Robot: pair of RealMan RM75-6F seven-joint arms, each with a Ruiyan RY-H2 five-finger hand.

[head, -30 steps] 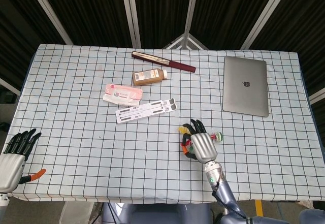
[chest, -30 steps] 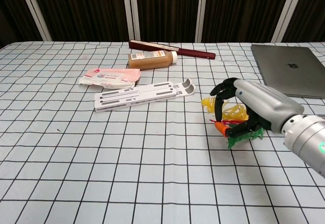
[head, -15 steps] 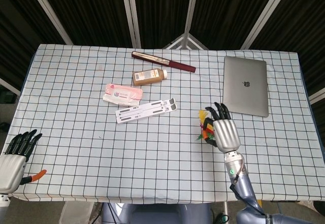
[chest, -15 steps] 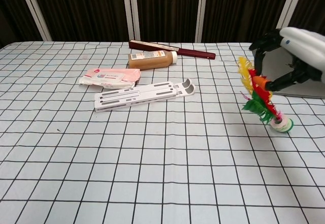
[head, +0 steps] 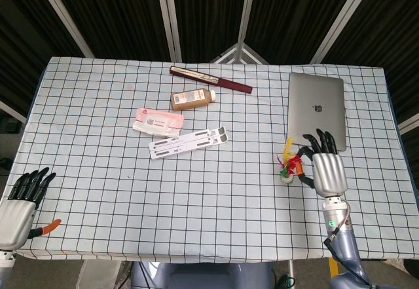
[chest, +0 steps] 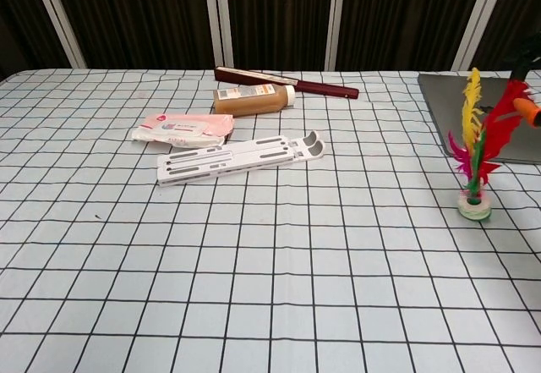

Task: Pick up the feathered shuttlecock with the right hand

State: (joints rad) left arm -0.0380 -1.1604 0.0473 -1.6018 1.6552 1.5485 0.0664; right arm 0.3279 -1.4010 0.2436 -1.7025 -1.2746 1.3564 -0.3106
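One feathered shuttlecock standing on the table, right robot hand, one laptop, left robot hand open

Checked tablecloth: white with a black grid, covers the whole table.
Laptop: grey, lid closed, flat near the far right corner.
Folding fan: dark red, closed, lying at an angle at the far middle.
Bottle: brown, white cap, on its side just in front of the fan.
Wipes pack: pink, flat, left of the bottle.
Stand: white, slotted, folded flat, just in front of the wipes pack.
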